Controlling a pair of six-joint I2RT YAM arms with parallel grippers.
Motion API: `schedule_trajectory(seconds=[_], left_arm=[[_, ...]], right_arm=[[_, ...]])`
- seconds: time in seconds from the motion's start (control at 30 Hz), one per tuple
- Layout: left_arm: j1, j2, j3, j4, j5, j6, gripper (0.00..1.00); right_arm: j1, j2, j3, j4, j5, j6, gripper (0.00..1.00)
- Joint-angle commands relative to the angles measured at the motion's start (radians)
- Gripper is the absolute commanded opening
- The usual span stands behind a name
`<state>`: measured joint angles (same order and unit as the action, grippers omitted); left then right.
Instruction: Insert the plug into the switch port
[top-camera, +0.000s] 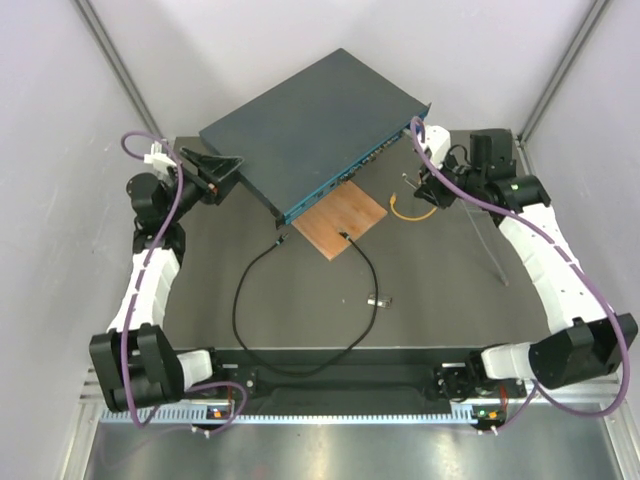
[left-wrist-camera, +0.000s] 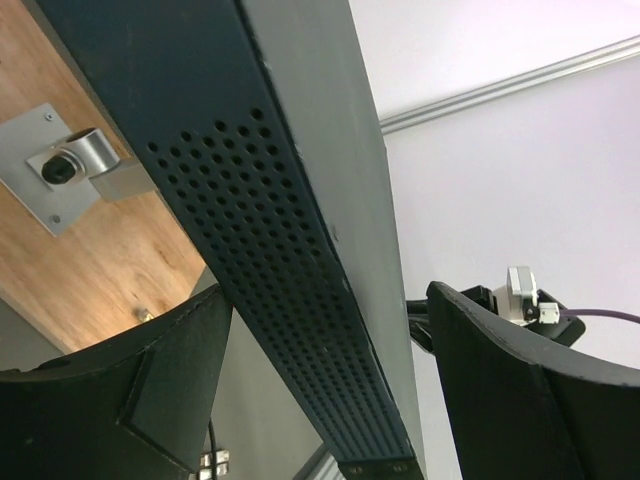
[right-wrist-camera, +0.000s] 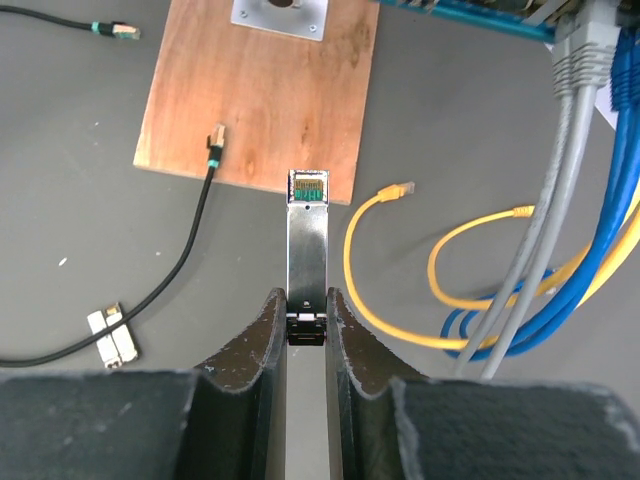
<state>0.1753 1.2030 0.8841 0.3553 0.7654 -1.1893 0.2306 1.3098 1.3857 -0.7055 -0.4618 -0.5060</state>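
At upper centre of the top view, the switch (top-camera: 310, 120) sits at an angle on a stand above the table (top-camera: 440, 290), teal front face toward lower right.

L claw (left-wrist-camera: 330, 298): jaws wide apart, straddling the switch's perforated side wall at its left corner. Wrist view shows a gap btwn the right-hand finger and the wall, so nothing is clamped. Likely purpose: brace the box against push-back during insertion.

R claw (right-wrist-camera: 305, 300), right of frame in the top view: jaws nearly closed on a narrow silver bar (right-wrist-camera: 307, 240), which juts fwd past the fingertips w/ a gold-contact end. Treat this claw as occupied; it holds the plug.

Plug (right-wrist-camera: 215, 135) location: in the R claw's jaws. A cable connector lies on the brown board (right-wrist-camera: 260, 90), above and left of the R claw in its wrist view, near the bar's tip but apart from it. Its black cable (right-wrist-camera: 190, 230) runs down-left across the table. The far end (right-wrist-camera: 125, 32) lies at upper left of that view.

Switch port (top-camera: 345, 178): one of the row along the teal face, just above the board. Individual ports are too small to tell apart.

Est. status: plug already picked up. You will likely need to keep the R claw closed on it. Watch the yellow cable (right-wrist-camera: 365, 250) and blue cables (right-wrist-camera: 600, 250) right of the claw: snag risk.
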Motion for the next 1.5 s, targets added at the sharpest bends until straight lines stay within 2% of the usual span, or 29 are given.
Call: schedule_trajectory(seconds=[0.0, 0.13, 0.2, 0.23, 0.27, 0.37, 0.4, 0.5, 0.57, 1.23, 1.47], left_arm=[[-0.016, 0.049, -0.011, 0.169, -0.014, -0.065, 0.82], [-0.031, 0.089, 0.01, 0.212, -0.015, -0.075, 0.81], [-0.042, 0.109, 0.024, 0.221, -0.014, -0.081, 0.76], [-0.046, 0.116, 0.029, 0.229, -0.012, -0.084, 0.71], [-0.056, 0.125, 0.036, 0.243, -0.011, -0.084, 0.6], [-0.06, 0.136, 0.042, 0.225, -0.018, -0.084, 0.4], [-0.06, 0.138, 0.042, 0.215, -0.018, -0.076, 0.27], [-0.06, 0.136, 0.039, 0.203, -0.02, -0.067, 0.07], [-0.06, 0.133, 0.039, 0.197, -0.023, -0.061, 0.0], [-0.057, 0.116, 0.079, 0.122, -0.018, 0.011, 0.0], [-0.057, 0.115, 0.076, 0.126, -0.015, 0.013, 0.0]], right_arm=[[-0.01, 0.037, 0.082, 0.008, -0.014, -0.003, 0.0], [-0.011, 0.066, 0.102, 0.034, -0.018, 0.03, 0.0], [-0.011, 0.075, 0.098, 0.043, -0.028, 0.038, 0.0], [-0.011, 0.078, 0.093, 0.047, -0.029, 0.046, 0.0], [-0.01, 0.078, 0.085, 0.055, -0.029, 0.05, 0.0], [-0.01, 0.091, 0.085, 0.075, -0.011, 0.083, 0.0], [-0.011, 0.103, 0.09, 0.074, -0.003, 0.095, 0.0], [-0.005, 0.147, 0.133, 0.04, 0.02, 0.133, 0.0], [-0.002, 0.167, 0.169, 0.028, 0.054, 0.164, 0.0], [0.067, 0.338, 0.371, 0.032, 0.192, 0.308, 0.0], [0.07, 0.355, 0.389, 0.032, 0.172, 0.314, 0.0]])
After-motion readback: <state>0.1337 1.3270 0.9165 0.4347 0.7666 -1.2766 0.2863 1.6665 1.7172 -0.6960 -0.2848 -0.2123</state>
